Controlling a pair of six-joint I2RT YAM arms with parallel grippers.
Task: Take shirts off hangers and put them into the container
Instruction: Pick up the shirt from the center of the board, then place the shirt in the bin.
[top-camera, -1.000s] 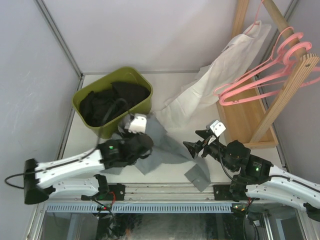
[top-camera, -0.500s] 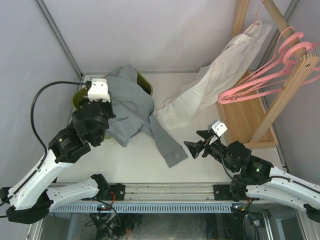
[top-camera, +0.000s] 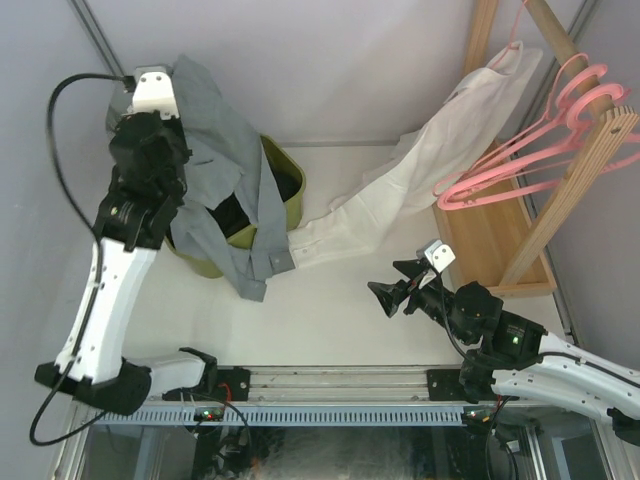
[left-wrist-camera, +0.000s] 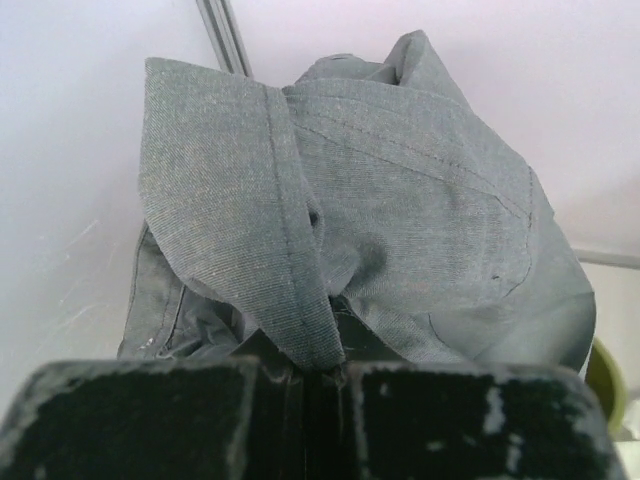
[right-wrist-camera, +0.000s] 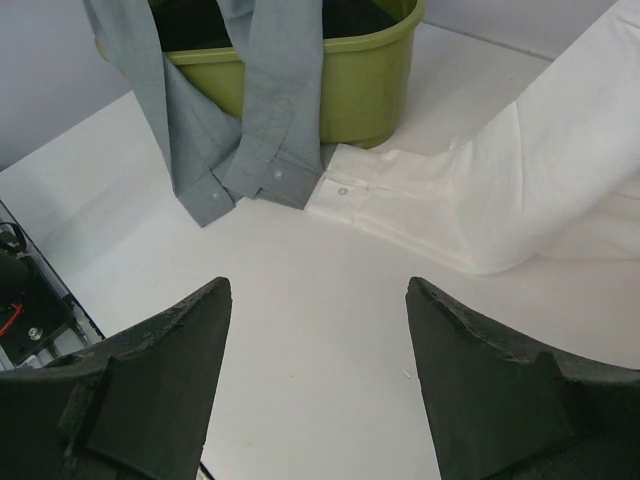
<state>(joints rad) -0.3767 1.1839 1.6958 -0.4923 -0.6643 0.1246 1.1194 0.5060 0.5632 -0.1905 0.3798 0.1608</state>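
One grey shirt (top-camera: 215, 135), long axis vertical

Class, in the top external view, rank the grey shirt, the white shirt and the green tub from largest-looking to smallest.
1 and 2, unranked: the white shirt and the grey shirt cover similar areas, and the grey one hangs nearer the camera.
3: the green tub, largely hidden under the grey shirt.

No legible txt or labels anywhere
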